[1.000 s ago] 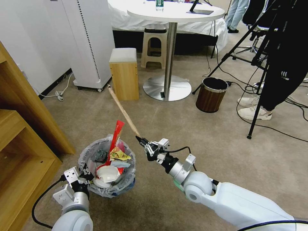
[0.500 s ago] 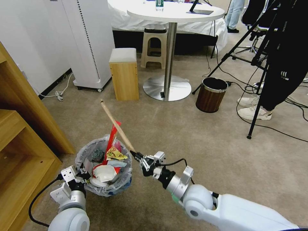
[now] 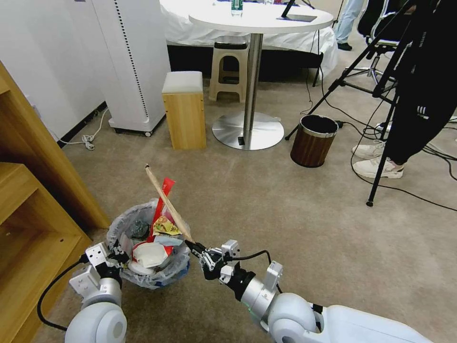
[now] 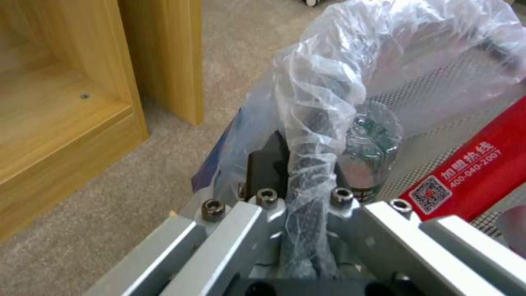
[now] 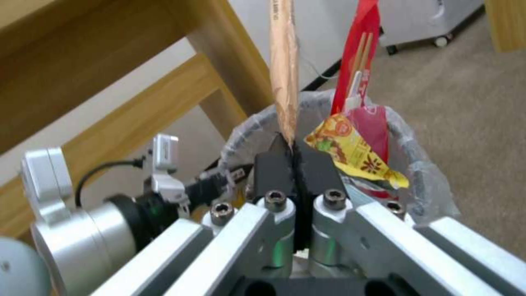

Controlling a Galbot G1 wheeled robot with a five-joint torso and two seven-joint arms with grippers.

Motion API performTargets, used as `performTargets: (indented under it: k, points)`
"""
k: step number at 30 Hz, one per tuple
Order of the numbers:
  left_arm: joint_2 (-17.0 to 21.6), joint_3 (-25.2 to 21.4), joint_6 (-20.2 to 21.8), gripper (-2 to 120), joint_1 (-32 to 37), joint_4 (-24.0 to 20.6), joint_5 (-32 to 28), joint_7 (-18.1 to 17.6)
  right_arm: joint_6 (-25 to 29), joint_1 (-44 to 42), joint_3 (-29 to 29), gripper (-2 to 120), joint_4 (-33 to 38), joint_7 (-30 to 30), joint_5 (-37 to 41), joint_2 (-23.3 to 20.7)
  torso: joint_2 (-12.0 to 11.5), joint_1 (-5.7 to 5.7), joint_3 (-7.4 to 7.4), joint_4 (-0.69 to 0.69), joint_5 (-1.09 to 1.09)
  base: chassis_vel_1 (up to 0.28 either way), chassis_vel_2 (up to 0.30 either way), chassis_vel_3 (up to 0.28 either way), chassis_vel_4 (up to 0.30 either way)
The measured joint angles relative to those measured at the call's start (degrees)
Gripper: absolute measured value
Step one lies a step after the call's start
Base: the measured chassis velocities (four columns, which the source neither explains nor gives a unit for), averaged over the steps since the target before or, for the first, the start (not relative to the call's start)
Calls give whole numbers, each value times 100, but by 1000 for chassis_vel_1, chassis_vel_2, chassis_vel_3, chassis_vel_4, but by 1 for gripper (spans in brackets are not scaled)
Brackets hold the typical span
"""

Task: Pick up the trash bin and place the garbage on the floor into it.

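The trash bin (image 3: 124, 223), lined with a crinkly white bag, stands on the beige carpet floor (image 3: 295, 214) at the lower left. It holds garbage: a red wrapper (image 3: 162, 202), a yellow wrapper (image 5: 351, 148), a crushed cup (image 3: 148, 255) and a small bottle (image 4: 368, 156). My left gripper (image 3: 117, 255) is shut on the bin's bag-covered rim (image 4: 310, 135). My right gripper (image 3: 194, 247) is just right of the bin, shut on the lower end of a wooden stick (image 3: 167, 204). The stick slants up and away over the bin's right side (image 5: 284, 74).
A wooden shelf unit (image 3: 33, 209) stands close on the left. Farther off are a wooden box stool (image 3: 184, 112), a round table's metal base (image 3: 247, 129), a brown wood-grain bin (image 3: 312, 143) and a tripod (image 3: 381, 162) beside a person's shoes (image 3: 376, 167).
My right gripper has carried the stick left and nearer to me, so the stick now leans over the bin. The left gripper and bin have shifted slightly left and farther away.
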Motion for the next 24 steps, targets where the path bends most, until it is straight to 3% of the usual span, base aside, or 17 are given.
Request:
performTargets:
  k: [19, 24]
  points:
    - [-52, 39, 0, 0, 39, 57, 90, 12, -503, 172, 532, 0, 774, 1541, 1381, 614, 0, 0, 0, 0, 0, 0, 0, 0, 0]
    - [-58, 34, 0, 0, 36, 70, 102, 13, -538, 177, 549, 0, 861, 1624, 1576, 640, 0, 0, 0, 0, 0, 0, 0, 0, 0]
